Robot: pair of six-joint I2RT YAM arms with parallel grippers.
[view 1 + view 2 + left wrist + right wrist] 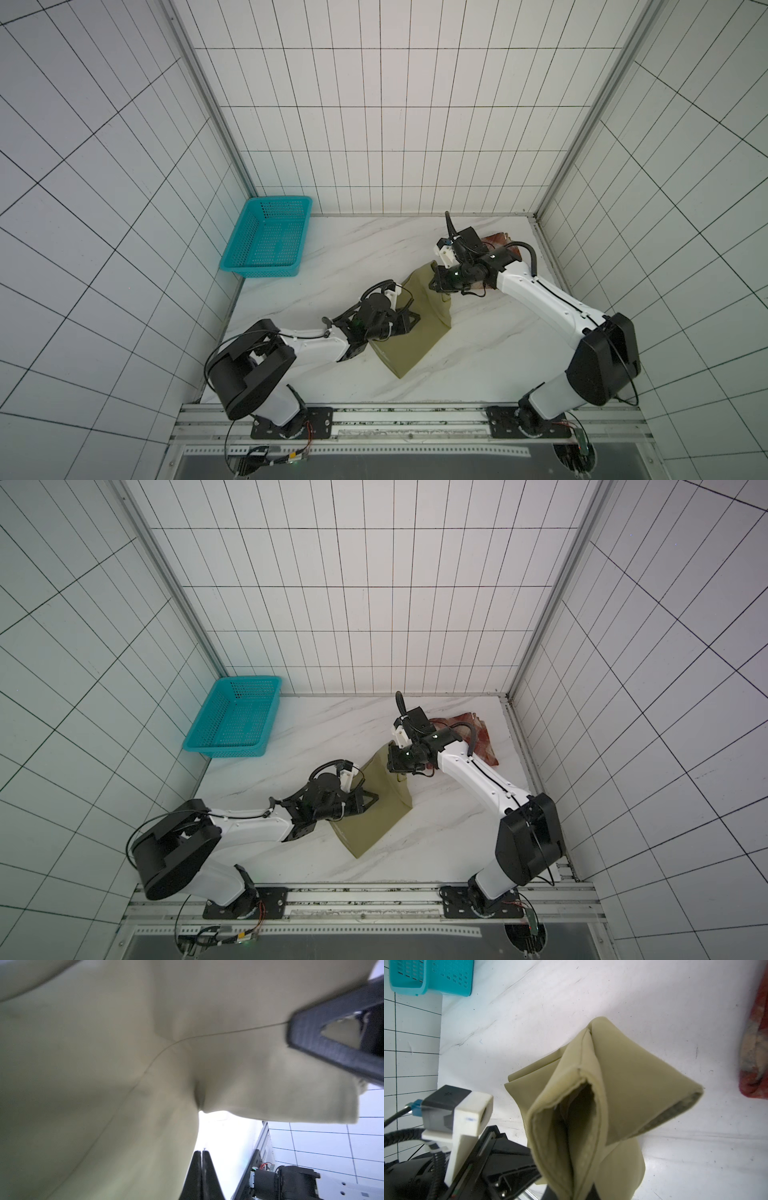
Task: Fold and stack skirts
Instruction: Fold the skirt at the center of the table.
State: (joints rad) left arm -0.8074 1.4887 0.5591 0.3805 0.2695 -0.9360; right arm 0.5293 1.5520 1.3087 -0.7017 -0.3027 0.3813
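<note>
I find the olive skirt a smooth, matt cloth with a stitched hem and a coarser weave inside. The plaid skirt is soft, fuzzy cloth. The basket is glossy perforated plastic. The bench is a polished marble-look surface, lightly scuffed. My left pincer is matt black plastic.

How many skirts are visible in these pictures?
2. The olive skirt is in the middle, partly lifted; the plaid skirt lies at the far right, partly covered.

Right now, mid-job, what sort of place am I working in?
Most likely a robot lab test cell, not a home: white gridded wall panels box in a marble-look table, and the left arm and right arm are mounted on a metal rail along its front edge.
</note>
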